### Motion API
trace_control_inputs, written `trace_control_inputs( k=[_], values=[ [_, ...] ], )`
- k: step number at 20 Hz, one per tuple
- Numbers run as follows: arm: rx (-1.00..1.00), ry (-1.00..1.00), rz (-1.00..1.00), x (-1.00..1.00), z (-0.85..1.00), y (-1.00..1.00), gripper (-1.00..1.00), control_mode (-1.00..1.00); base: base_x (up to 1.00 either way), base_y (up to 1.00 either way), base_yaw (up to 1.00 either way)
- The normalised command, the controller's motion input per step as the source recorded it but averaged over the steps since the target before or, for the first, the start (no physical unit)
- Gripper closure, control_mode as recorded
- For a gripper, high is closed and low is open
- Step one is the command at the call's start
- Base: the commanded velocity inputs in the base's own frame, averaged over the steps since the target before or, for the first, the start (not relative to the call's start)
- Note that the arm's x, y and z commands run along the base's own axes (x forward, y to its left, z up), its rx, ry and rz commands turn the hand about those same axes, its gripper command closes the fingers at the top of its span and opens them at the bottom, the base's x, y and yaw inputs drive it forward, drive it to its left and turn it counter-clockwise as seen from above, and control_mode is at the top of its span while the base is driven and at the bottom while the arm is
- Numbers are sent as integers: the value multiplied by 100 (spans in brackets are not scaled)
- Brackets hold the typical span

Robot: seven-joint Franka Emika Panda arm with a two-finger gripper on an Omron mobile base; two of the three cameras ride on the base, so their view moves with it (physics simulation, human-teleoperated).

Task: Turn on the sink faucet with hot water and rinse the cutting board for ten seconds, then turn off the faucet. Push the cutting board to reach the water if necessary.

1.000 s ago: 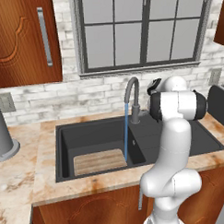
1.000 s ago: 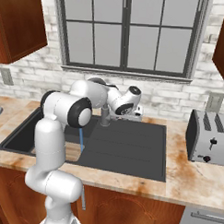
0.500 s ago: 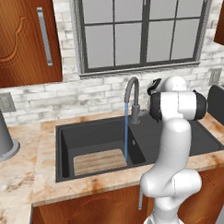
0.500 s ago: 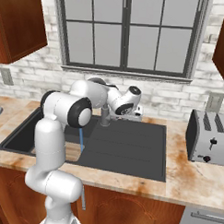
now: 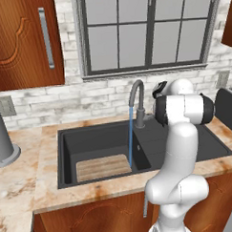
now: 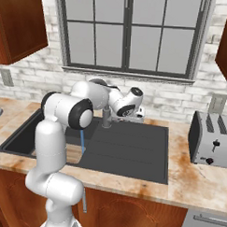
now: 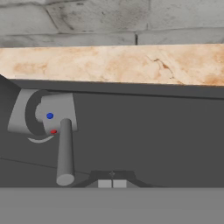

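The sink faucet (image 5: 137,97) curves over the basin of the black sink (image 5: 65,149), and the water (image 5: 130,142) falls from it as a thin blue stream. On the basin floor lies the cutting board (image 5: 102,167), with the stream landing just off its right edge. In the hand view the faucet's lever (image 7: 65,151) points toward me from the base, under a blue and a red dot. My gripper (image 7: 112,183) is shut with nothing in it, its tips just right of the lever's end. From the right, the gripper (image 6: 137,114) hovers beside the faucet base (image 6: 106,119) over the drainboard.
A toaster (image 6: 212,138) stands on the counter right of the sink. A grey cylindrical vessel (image 5: 2,139) stands at the far left. The brick wall and window rise close behind the faucet. My white arm (image 5: 179,148) crosses the drainboard (image 5: 210,145).
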Motion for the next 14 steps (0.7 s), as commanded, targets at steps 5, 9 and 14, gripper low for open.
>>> trace_control_inputs(
  k=[5,9,14],
  values=[
    [0,0,0,0,0,0,100,-100,0,0,0],
    [0,0,0,0,0,0,100,-100,0,0,0],
    [0,0,0,0,0,0,100,-100,0,0,0]
  ],
)
